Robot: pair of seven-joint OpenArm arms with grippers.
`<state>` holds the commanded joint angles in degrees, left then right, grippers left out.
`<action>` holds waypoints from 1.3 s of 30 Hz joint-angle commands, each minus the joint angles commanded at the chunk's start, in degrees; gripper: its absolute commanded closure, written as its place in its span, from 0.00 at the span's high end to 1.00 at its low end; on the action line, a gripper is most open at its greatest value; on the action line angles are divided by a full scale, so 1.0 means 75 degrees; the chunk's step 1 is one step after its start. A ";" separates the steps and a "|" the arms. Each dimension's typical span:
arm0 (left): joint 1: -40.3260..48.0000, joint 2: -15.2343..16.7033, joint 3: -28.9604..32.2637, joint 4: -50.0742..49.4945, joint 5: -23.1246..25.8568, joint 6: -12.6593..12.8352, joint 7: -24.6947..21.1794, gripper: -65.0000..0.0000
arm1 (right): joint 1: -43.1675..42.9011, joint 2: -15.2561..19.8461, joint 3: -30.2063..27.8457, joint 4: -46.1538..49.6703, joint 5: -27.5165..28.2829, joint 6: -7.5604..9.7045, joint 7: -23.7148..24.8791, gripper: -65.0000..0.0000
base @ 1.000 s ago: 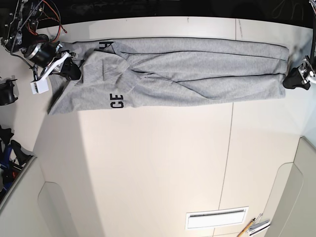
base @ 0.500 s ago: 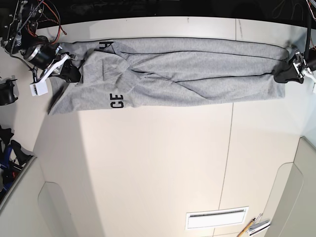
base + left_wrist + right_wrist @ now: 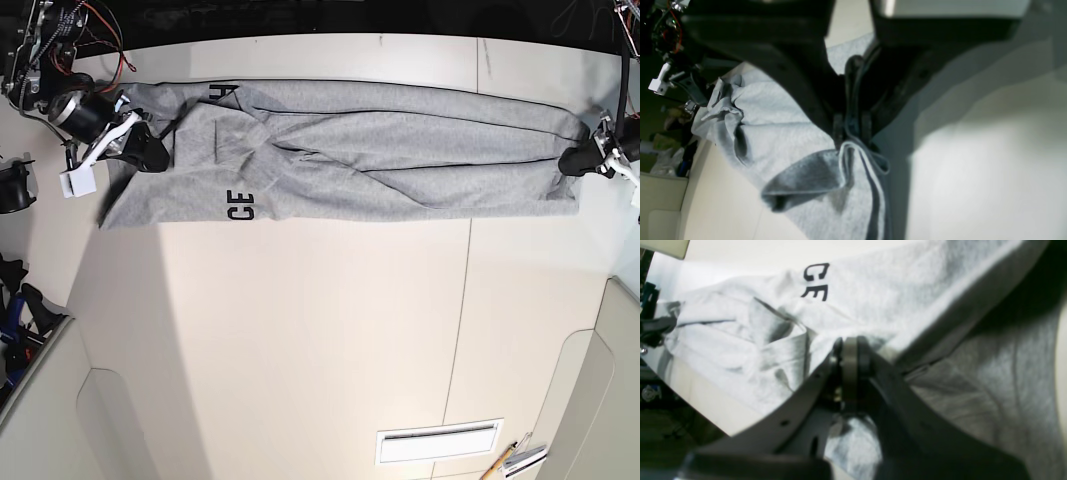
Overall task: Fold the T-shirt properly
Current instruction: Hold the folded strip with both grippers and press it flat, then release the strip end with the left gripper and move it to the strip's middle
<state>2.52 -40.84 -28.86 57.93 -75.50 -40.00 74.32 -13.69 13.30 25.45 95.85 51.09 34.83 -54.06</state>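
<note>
The heather-grey T-shirt [image 3: 380,150] lies stretched in a long band across the far part of the table, with black letters "CE" [image 3: 240,205] near its front edge. My left gripper [image 3: 580,160] is shut on the shirt's right end; in the left wrist view [image 3: 851,131] the cloth [image 3: 790,133] is bunched between the fingers. My right gripper [image 3: 150,155] is shut on the shirt's left end; in the right wrist view [image 3: 848,353] it pinches a fold of cloth [image 3: 873,300] below the "CE" lettering [image 3: 815,281].
The cream table [image 3: 320,330] has a seam [image 3: 463,300] running front to back. A white slotted plate [image 3: 438,441] and a pencil with small tools [image 3: 515,458] lie at the front right. Dark gear [image 3: 14,186] stands off the table's left edge.
My left gripper is still near the table's right edge with the shirt's end. The right end of the shirt is about as wide as before. My right gripper has shifted slightly forward.
</note>
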 joint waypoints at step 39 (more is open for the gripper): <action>0.0230 0.2267 0.2917 0.6158 0.2474 0.0000 -0.0688 0.00 | 0.0125 0.0000 0.0548 0.1679 0.0105 -0.0012 -0.0656 0.18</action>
<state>4.25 -23.83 -6.98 104.12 -56.95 -40.00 69.17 -12.75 13.30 29.56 108.44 51.88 34.74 -58.98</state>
